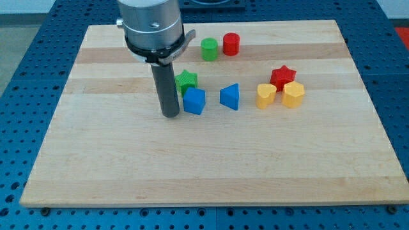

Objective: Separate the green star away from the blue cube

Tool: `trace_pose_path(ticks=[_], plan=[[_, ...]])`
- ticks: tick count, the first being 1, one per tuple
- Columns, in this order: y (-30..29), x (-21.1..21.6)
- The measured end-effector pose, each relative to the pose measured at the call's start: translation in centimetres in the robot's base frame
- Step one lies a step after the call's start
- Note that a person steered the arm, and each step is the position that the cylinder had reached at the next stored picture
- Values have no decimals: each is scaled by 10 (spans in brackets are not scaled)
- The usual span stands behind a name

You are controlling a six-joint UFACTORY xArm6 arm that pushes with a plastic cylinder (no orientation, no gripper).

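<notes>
My tip [170, 114], a bare rod with no pincer and nothing held, stands just left of the blue cube [194, 101], whose upper edge touches the green star [186, 80].

My tip [170, 114] just left of blue cube [194, 101] — green star [186, 80] touching it above.

I see the small green star-shaped block [186, 80] lying flat on the wooden board, a little toward the view's left of centre. Its points look rounded and its top face is bright green. Just below it, toward the view's bottom and slightly right, sits the blue cube block [194, 101], turned so a corner edge faces me. The two appear to touch, the star's lower edge meeting the cube's top.
</notes>
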State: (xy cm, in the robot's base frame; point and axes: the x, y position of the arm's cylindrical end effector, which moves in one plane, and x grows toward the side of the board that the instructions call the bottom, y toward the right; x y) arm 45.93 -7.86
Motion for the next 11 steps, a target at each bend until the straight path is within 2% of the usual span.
trace_pose_path(ticks=[4,7,9,11], plan=[[43,-40],[42,-60],[37,-93],[6,-93]])
